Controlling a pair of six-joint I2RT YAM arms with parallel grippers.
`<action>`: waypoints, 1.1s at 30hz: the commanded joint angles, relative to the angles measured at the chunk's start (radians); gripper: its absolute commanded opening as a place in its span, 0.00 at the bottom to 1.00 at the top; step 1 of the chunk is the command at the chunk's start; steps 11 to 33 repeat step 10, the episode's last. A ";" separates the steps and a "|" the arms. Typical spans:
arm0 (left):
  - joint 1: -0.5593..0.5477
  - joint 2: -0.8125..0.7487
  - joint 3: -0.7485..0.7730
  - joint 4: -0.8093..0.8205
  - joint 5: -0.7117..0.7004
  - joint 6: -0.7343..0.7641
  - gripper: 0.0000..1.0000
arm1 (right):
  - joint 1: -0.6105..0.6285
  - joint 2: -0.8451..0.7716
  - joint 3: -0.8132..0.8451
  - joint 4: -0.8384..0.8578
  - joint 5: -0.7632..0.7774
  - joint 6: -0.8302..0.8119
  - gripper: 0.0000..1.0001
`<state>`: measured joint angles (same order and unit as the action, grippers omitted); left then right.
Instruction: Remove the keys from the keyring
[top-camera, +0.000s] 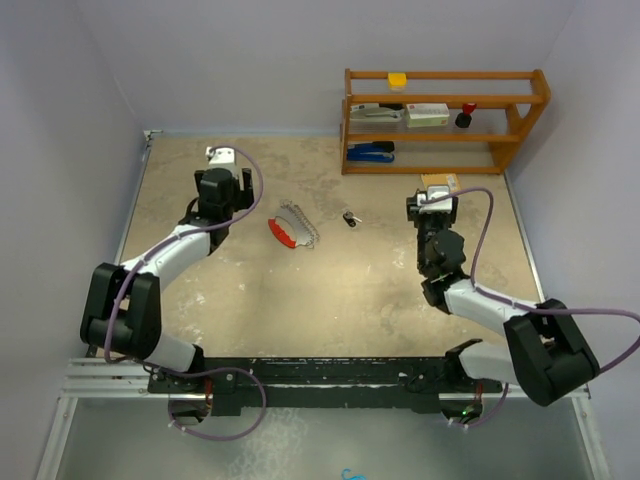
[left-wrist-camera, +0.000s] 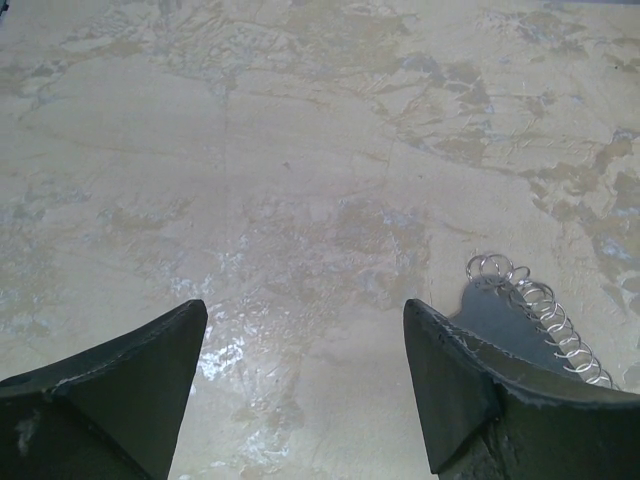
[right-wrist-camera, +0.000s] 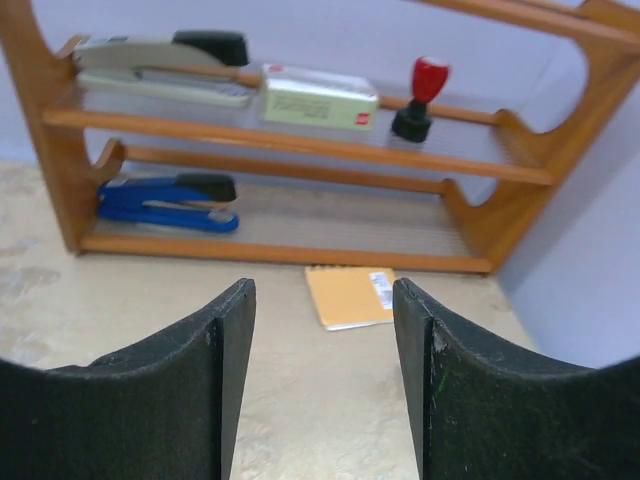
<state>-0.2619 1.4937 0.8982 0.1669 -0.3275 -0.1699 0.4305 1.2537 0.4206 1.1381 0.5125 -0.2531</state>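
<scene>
Keys and keyring lie apart on the table (top-camera: 380, 300).
The keys (top-camera: 349, 218) sit just right of the keyring (top-camera: 292, 227), mid-table. The 2 end effectors, left (left-wrist-camera: 302, 310) and right (right-wrist-camera: 322, 290), are spread wide, gripping nothing.

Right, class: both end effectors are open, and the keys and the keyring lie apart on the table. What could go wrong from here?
1. The keys are tiny and lie flat; the open right end effector could nudge them away instead of gripping.
2. The right wrist view faces the shelf, so the keys are out of its sight.
3. The keyring lies well below the left end effector; a careless approach may knock it.
</scene>
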 joint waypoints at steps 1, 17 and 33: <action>-0.003 -0.072 -0.025 0.078 -0.008 0.021 0.77 | -0.001 -0.042 -0.029 0.231 0.132 -0.081 0.60; -0.003 -0.129 -0.087 0.107 -0.040 0.032 0.78 | -0.001 -0.054 -0.058 0.304 0.144 -0.097 0.61; -0.003 -0.129 -0.087 0.107 -0.040 0.032 0.78 | -0.001 -0.054 -0.058 0.304 0.144 -0.097 0.61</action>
